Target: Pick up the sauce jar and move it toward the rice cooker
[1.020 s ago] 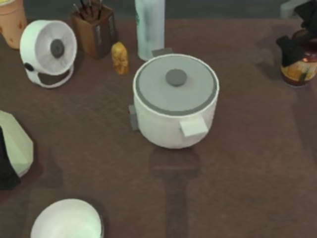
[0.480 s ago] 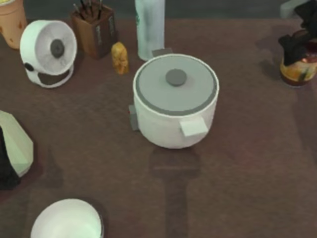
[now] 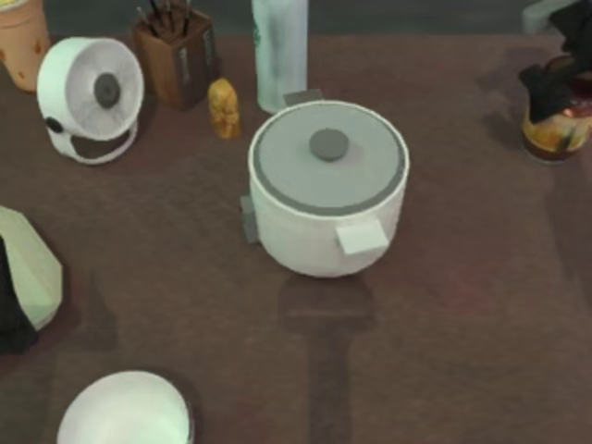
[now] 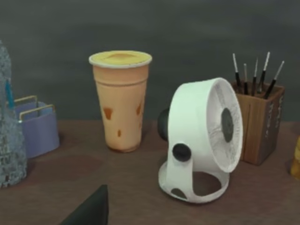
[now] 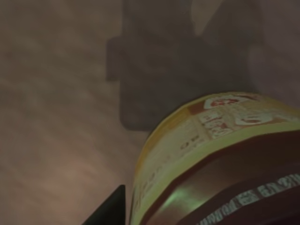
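The sauce jar point(image 3: 557, 135), a small glass jar with a yellow-orange label, stands at the far right of the table, well to the right of the rice cooker point(image 3: 328, 190). My right gripper point(image 3: 553, 88) sits down over the jar's lid and hides most of it. In the right wrist view the jar point(image 5: 206, 150) fills the near field and one dark finger point(image 5: 112, 208) lies against its label. The rice cooker is a white pot with a grey lid and stands mid-table. My left gripper point(image 3: 11, 314) is parked at the left edge, fingers point(image 4: 91, 208) apart and holding nothing.
A white fan point(image 3: 91, 97), a wooden brush holder point(image 3: 176, 55), a small yellow-brown figurine point(image 3: 223, 107) and a tall white bottle point(image 3: 279, 51) line the back. An orange cup point(image 3: 20, 37) stands at the back left and a white bowl point(image 3: 125, 409) near the front left.
The right gripper's dark finger has edged slightly rightward against the jar. The jar stays on the table where it was. The left arm has not moved.
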